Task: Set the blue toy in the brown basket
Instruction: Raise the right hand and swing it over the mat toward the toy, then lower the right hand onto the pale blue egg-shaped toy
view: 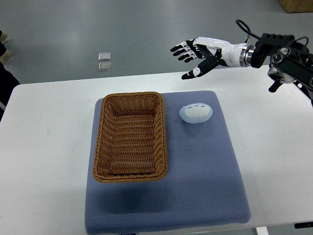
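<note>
A pale blue oval toy (195, 113) lies on the blue mat (205, 166), just right of the brown wicker basket (130, 136). The basket holds nothing. My right hand (193, 55) comes in from the right edge and hovers above the table's far edge, up and slightly left of the toy, well apart from it. Its fingers are spread and hold nothing. The left arm is out of view.
The mat lies on a white table (44, 147). Two small square plates (104, 61) lie on the grey floor beyond the table. A dark shape (5, 78) shows at the left edge.
</note>
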You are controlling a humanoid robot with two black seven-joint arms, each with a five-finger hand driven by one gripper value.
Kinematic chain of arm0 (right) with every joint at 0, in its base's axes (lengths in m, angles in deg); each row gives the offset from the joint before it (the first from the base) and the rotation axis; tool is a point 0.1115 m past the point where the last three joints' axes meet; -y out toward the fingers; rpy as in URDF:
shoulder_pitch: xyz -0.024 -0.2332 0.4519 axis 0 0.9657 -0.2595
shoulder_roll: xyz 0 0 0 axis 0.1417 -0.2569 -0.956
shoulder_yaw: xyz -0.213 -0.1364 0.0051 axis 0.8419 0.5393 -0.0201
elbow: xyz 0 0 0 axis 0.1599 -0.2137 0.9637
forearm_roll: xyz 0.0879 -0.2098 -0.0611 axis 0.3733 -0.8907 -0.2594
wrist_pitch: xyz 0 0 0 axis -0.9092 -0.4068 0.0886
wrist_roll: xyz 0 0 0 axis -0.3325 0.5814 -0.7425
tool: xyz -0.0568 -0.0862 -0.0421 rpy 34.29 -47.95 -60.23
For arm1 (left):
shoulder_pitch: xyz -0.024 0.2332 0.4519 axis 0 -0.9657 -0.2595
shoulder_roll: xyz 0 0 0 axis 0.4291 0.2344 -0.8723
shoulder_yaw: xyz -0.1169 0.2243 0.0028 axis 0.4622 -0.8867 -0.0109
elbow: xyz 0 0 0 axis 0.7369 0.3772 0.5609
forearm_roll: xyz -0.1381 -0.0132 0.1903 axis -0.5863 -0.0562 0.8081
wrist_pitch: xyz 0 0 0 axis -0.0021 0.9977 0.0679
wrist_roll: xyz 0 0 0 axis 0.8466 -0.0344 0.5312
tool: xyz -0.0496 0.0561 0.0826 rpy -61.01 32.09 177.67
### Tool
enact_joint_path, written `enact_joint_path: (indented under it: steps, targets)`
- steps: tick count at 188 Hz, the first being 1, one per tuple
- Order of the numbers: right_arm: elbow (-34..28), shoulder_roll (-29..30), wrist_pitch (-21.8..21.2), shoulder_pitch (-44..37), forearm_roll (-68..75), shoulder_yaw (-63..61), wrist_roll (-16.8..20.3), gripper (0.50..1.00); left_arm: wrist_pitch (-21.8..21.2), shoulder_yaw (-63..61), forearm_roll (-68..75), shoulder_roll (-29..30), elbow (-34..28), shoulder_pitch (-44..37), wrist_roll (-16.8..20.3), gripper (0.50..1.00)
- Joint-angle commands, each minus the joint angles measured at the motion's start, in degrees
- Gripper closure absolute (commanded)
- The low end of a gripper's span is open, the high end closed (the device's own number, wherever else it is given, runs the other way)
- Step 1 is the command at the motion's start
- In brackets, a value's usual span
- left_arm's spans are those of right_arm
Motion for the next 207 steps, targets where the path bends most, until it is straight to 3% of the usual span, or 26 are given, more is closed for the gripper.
enact_joint_path:
  steps: [1, 22, 47, 207]
  targets:
    - [-1.38, -0.73, -3.16, -8.76, -1.78, 11.94, 4.92, 0.636, -0.01, 0.08, -0.01, 0.00, 0.00, 0.00, 0.00, 0.500]
    - [-3.05, 0.41, -3.42, -12.72, -1.70, 17.40, 9.32, 0.636, 0.00, 0.16, -0.01, 0.00, 0.00, 0.00, 0.00, 0.500]
    - [-3.23, 2.70, -2.81, -12.64, -2.49, 18.37, 11.52, 0.638, 0.08, 0.08, -0.01, 0.00, 0.00, 0.00, 0.00, 0.500]
    - [-1.74, 6.30, 5.63, -2.35, -5.30, 19.86, 11.35, 0.638, -0.01, 0.16, -0.10, 0.00, -0.09, 0.00, 0.00, 0.500]
